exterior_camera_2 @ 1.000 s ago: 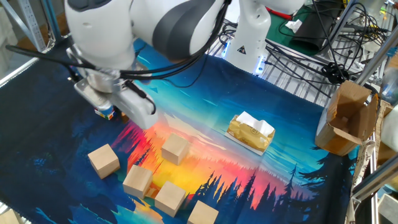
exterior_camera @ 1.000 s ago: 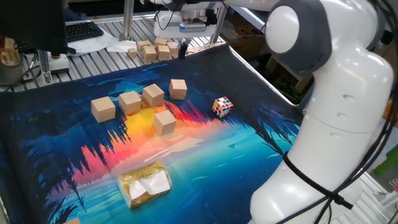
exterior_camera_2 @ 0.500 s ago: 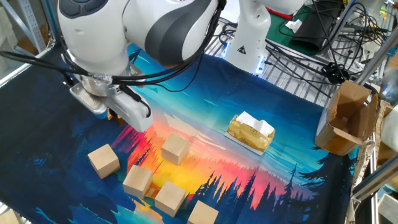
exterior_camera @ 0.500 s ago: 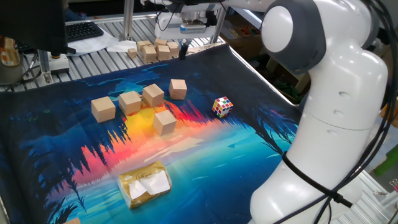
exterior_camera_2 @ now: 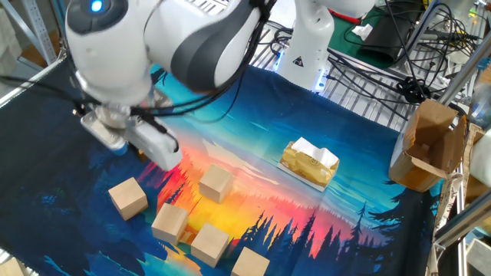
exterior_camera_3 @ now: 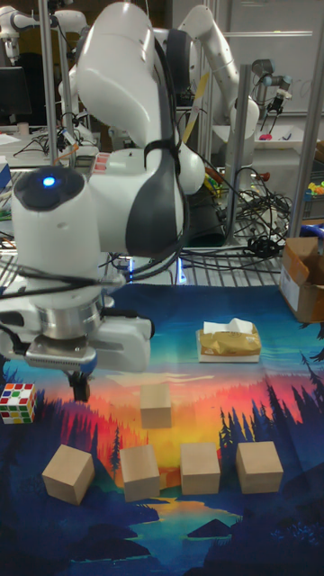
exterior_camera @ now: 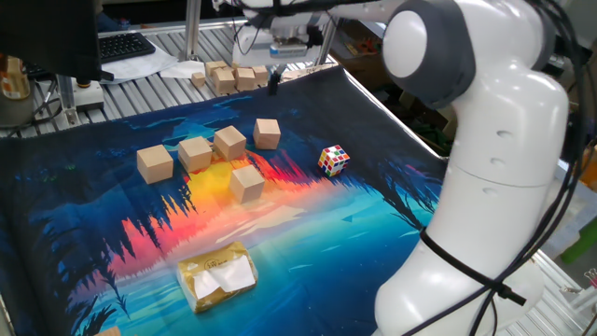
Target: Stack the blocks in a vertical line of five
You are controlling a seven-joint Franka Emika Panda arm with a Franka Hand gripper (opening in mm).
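Note:
Five tan wooden blocks lie apart on the picture mat, none stacked: a row of four (exterior_camera: 155, 162), (exterior_camera: 195, 154), (exterior_camera: 229, 143), (exterior_camera: 267, 133) and one alone (exterior_camera: 247, 182). The tall fixed view shows the row (exterior_camera_3: 139, 471) in front and the lone block (exterior_camera_3: 156, 405) behind it. My gripper (exterior_camera_3: 79, 389) hangs above the mat between the puzzle cube (exterior_camera_3: 17, 402) and the lone block, touching nothing. Its fingers show as one dark stub (exterior_camera: 273, 82), so their spacing is unclear. In the other fixed view the arm hides it; the blocks (exterior_camera_2: 215, 184) lie below.
A multicoloured puzzle cube (exterior_camera: 334, 160) sits right of the blocks. A yellowish wrapped packet (exterior_camera: 217, 276) lies near the mat's front. More wooden blocks (exterior_camera: 229, 75) are piled on the bench beyond the mat. A cardboard box (exterior_camera_2: 426, 149) stands off the mat's corner.
The arm has swung a little, carrying the hand down and sideways. In the other fixed view it now covers the puzzle cube. The blocks have not moved.

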